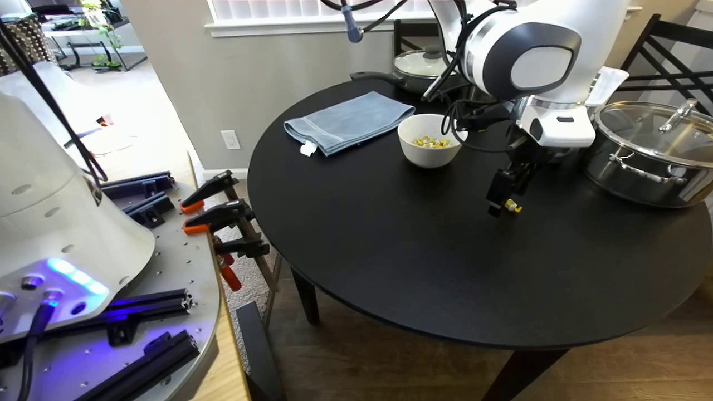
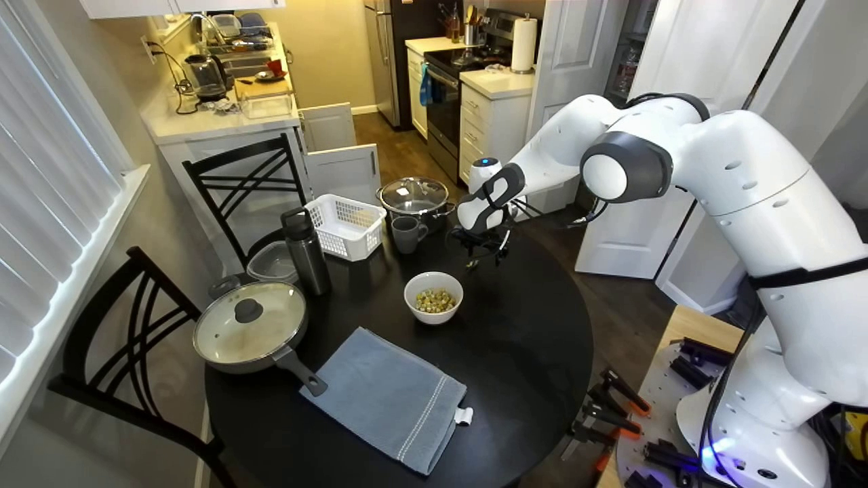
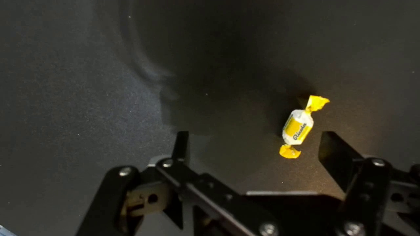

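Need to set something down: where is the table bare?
Widest: the stretch of table between towel, bowl, candy and the edge facing the clamps. Smaller: between pan, bottle, bowl and towel. Crowded: around basket, mug and pot, and at the open gripper.

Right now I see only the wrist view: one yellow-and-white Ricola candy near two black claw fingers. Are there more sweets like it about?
Observer: Yes, similar wrapped candies lie in a white bowl.
Operator: Is the gripper touching that bowl?
Observer: No, both exterior views show them apart.
Operator: And what is my Ricola candy lying on?
Observer: A round black table.
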{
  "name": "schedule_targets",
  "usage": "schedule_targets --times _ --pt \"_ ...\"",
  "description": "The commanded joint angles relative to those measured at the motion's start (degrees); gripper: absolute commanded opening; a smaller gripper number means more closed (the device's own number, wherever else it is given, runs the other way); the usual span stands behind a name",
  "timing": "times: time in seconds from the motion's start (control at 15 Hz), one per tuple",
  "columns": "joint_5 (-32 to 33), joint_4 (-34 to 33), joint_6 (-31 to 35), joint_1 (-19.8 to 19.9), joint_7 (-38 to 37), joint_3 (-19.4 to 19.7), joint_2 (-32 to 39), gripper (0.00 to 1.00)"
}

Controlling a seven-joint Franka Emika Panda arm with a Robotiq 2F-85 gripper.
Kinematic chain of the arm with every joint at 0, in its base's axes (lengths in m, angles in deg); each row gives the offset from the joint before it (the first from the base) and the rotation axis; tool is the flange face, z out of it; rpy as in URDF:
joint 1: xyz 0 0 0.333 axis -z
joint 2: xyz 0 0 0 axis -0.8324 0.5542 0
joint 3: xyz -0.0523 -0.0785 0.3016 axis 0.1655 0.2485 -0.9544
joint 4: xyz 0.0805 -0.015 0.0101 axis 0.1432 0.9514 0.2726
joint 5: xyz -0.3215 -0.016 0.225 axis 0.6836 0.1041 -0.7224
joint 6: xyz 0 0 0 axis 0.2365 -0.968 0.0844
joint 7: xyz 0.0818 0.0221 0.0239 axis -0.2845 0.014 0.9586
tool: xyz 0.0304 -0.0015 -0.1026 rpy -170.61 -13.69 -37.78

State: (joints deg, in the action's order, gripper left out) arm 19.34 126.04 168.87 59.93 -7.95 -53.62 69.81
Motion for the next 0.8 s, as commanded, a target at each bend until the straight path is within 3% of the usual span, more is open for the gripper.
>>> schedule_targets --times 0.0,0.73 --pt "-1.92 -1.22 1.14 0.84 -1.60 -0.56 1.03 1.00" --pt "-3.49 -6.59 0.57 1.14 -6.10 -0.89 5.93 1.00"
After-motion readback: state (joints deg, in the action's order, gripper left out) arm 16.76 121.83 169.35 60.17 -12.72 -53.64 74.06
